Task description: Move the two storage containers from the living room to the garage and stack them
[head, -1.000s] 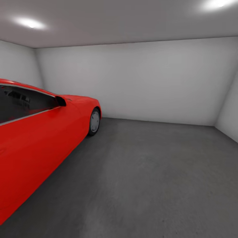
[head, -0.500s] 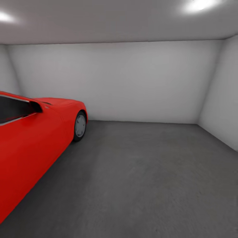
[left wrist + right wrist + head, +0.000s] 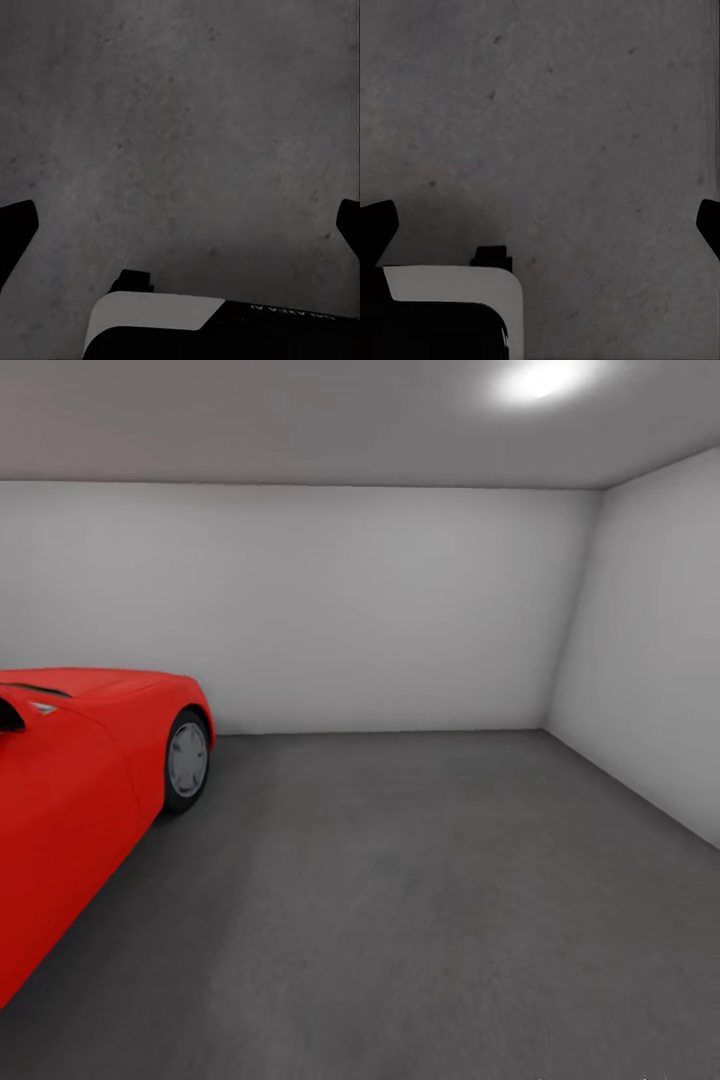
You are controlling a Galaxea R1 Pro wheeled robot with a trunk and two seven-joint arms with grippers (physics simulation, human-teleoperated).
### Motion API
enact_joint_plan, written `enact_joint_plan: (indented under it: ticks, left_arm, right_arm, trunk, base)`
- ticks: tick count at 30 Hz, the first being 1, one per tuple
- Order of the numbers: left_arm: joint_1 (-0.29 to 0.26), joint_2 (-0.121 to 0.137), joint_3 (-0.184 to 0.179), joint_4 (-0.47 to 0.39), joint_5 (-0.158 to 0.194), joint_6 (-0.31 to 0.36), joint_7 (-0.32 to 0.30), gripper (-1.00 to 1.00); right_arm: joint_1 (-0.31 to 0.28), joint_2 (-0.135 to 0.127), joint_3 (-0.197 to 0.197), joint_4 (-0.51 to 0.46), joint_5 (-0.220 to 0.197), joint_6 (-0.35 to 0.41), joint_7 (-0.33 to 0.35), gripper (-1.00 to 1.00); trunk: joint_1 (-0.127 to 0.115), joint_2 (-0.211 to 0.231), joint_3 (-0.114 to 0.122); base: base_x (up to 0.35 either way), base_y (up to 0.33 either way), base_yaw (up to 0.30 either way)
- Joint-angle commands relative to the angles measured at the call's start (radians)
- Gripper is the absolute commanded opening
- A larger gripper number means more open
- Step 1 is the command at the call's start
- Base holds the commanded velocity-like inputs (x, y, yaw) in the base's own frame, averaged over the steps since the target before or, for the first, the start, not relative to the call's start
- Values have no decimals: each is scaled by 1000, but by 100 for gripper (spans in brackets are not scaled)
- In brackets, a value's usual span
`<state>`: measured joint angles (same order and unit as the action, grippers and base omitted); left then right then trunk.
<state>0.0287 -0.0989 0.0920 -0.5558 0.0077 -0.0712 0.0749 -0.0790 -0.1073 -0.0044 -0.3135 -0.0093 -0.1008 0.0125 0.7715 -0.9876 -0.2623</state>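
Observation:
I am in the garage, with pale grey walls [image 3: 380,610] and a dark grey concrete floor [image 3: 400,900] ahead in the head view. The storage containers are out of view. My left gripper [image 3: 180,225] hangs open over bare concrete floor [image 3: 180,135], its black fingertips [image 3: 15,225] spread to the picture's two sides with nothing between them. My right gripper [image 3: 540,225] is open in the same way above the floor [image 3: 555,127], fingertips [image 3: 376,221] wide apart and empty.
A red car [image 3: 70,780] stands along the left side, its front wheel [image 3: 187,758] facing me. The back wall meets the right wall at a corner [image 3: 570,620]. The robot's white and black body [image 3: 157,322] shows low in the left wrist view.
The head view has swung to the right: the car has slid toward the left edge and the right wall and corner have come further into sight. The things themselves have not moved.

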Motion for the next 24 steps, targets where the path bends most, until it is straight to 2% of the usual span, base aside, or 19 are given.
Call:
enact_joint_plan:
  ticks: [1,24]
  left_arm:
    - [0,-1,3,-1,1,-2,0,100]
    - [0,-1,5,-2,3,-4,-1,100]
  right_arm:
    - [-1,0,0,1,-1,-3,1,100]
    - [-1,0,-2,2,-1,-3,1,100]
  trunk:
    - [-3,7,2]
    - [-92,168,74]
  base:
    - [214,0,-277]
    - [16,0,-277]
